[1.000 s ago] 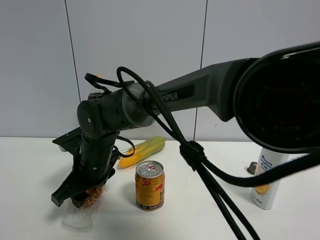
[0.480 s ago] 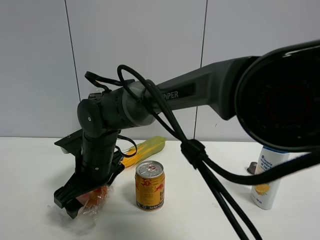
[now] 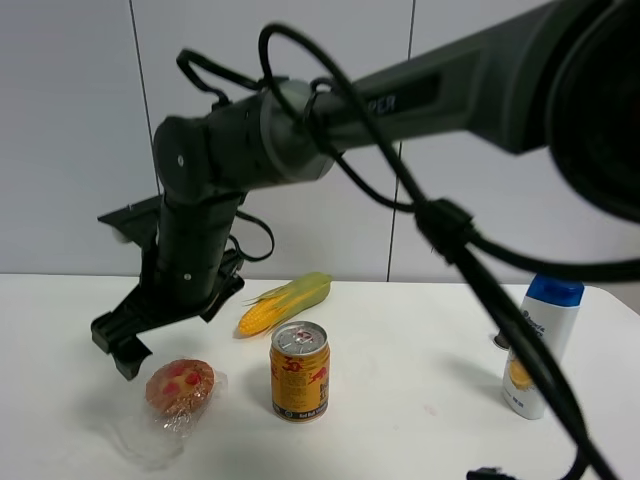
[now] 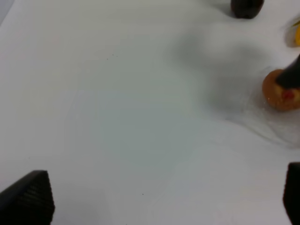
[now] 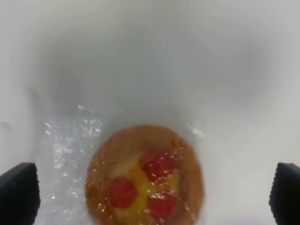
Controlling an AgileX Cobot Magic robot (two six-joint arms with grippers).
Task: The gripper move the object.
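The muffin (image 3: 180,388), golden-brown with red spots and in crinkly clear plastic, lies on the white table at the left. My right gripper (image 3: 120,345), a black claw on the thick arm reaching across from the right, hangs open just above and left of it, not touching. In the right wrist view the muffin (image 5: 145,176) sits between the spread fingertips of the right gripper (image 5: 152,197). My left gripper (image 4: 159,201) is open and empty over bare table. Its view shows the muffin (image 4: 276,93) far off, partly behind a black finger.
A gold drink can (image 3: 299,371) stands right of the muffin. A yellow corn cob (image 3: 285,303) lies behind the can. A white and blue bottle (image 3: 540,345) stands at the right, with a small dark capsule (image 3: 500,338) beside it. Black cables (image 3: 480,300) hang across the right.
My right gripper has let go of the muffin, opened and risen up and to the left. The muffin now lies free on the table.
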